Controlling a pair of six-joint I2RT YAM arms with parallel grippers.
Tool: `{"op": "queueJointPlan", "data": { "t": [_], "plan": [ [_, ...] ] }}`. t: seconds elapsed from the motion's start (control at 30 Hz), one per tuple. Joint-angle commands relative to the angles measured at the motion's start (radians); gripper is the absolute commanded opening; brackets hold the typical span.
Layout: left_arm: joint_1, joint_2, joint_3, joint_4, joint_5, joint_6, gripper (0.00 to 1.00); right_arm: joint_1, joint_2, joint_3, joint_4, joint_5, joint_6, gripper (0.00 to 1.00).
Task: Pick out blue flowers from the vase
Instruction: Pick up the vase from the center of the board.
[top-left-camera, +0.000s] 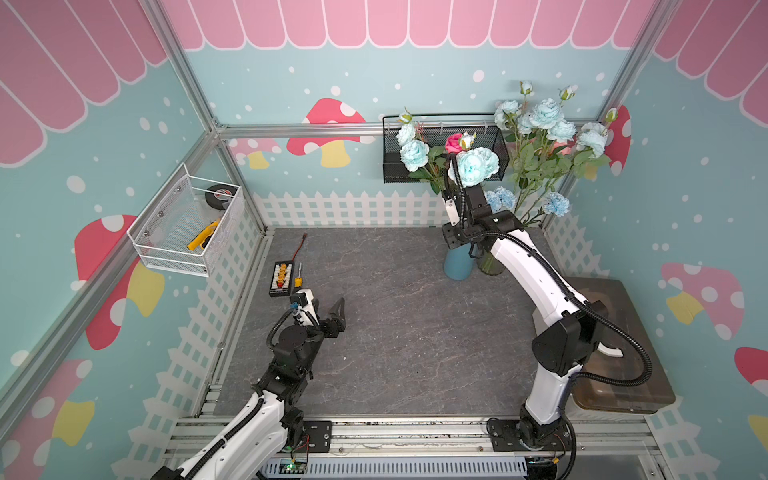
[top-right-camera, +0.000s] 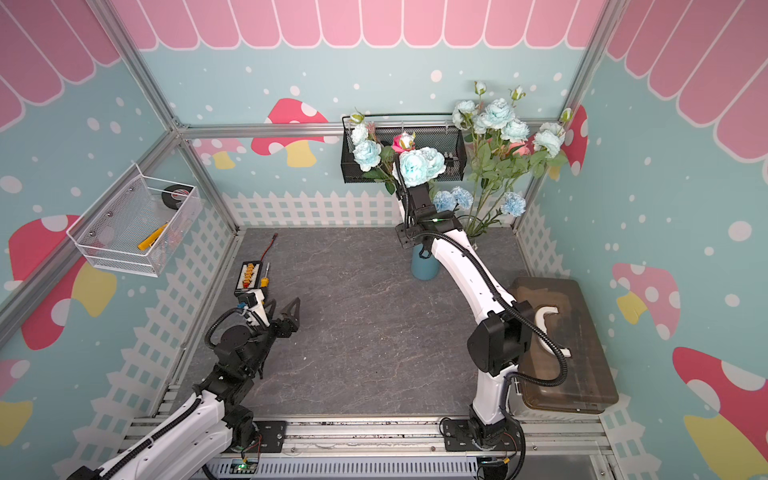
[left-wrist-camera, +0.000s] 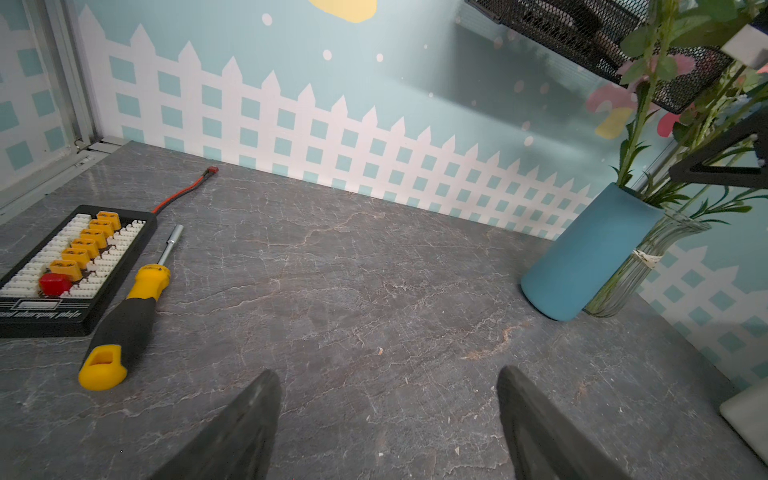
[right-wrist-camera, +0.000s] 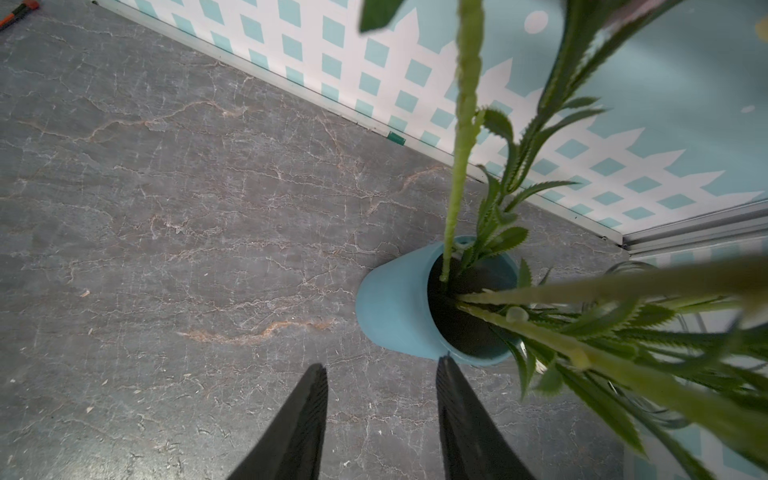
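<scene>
Blue vase (top-left-camera: 457, 266) stands upright on the bench (top-left-camera: 395, 332), near the back wall. Glass vase (left-wrist-camera: 623, 286) sits just beside it on the right-wall side; in the left wrist view the two look touching. Blue flowers (top-left-camera: 473, 166) rise on green stems out of the blue vase, blooms high above its mouth, one pink rose (top-left-camera: 454, 142) among them. More blue flowers stand taller over the glass vase, with a pink bloom mixed in. Black mesh basket (top-left-camera: 492, 145) hangs on the back wall, behind the blooms above the blue vase.

Right hand (right-wrist-camera: 380, 361) hangs above the blue vase, just to the side of its mouth, fingers pointing down. Fingers are apart with nothing between them; stems (right-wrist-camera: 457, 166) pass beside the gap, not in it. In both top views the fingers are not clear to see under the arm and blooms.

Left hand (left-wrist-camera: 386, 370) is well apart from the blue vase, low over bare bench toward the left wall. Its fingers are wide apart and hold nothing. Charging board (left-wrist-camera: 70, 266) and screwdriver (left-wrist-camera: 129, 307) lie farther still from the vase. White wire basket (top-left-camera: 166, 259) on the left wall holds a tape roll (top-left-camera: 222, 195) and a yellow tool (top-left-camera: 201, 239).
</scene>
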Motion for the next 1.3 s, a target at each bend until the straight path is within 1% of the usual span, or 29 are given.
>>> {"op": "queueJointPlan", "data": {
  "t": [0.0, 0.07, 0.4, 0.67, 0.93, 1.03, 1.17, 1.27],
  "plan": [
    [-0.003, -0.001, 0.018, -0.007, -0.017, -0.023, 0.82, -0.018, 0.028, 0.048, -0.094, -0.023, -0.007, 0.43],
    [-0.003, 0.001, 0.019, -0.006, -0.017, -0.023, 0.82, -0.025, 0.068, 0.074, -0.119, -0.027, -0.010, 0.43],
    [-0.004, 0.013, 0.024, -0.006, -0.020, -0.024, 0.81, -0.053, 0.152, 0.185, -0.201, 0.012, -0.051, 0.43],
    [-0.003, 0.026, 0.030, -0.004, -0.019, -0.025, 0.81, -0.077, 0.239, 0.291, -0.269, 0.010, -0.077, 0.43],
    [-0.003, 0.016, 0.024, -0.004, -0.018, -0.025, 0.80, -0.088, 0.284, 0.307, -0.271, 0.001, -0.101, 0.43],
    [-0.003, 0.017, 0.025, -0.002, -0.017, -0.025, 0.80, -0.088, 0.300, 0.316, -0.269, -0.016, -0.118, 0.43],
    [-0.003, 0.017, 0.024, -0.001, -0.014, -0.022, 0.80, -0.090, 0.320, 0.318, -0.276, -0.040, -0.142, 0.36],
    [-0.003, 0.015, 0.023, 0.000, -0.014, -0.021, 0.80, -0.093, 0.329, 0.313, -0.284, -0.048, -0.147, 0.34]
  ]
}}
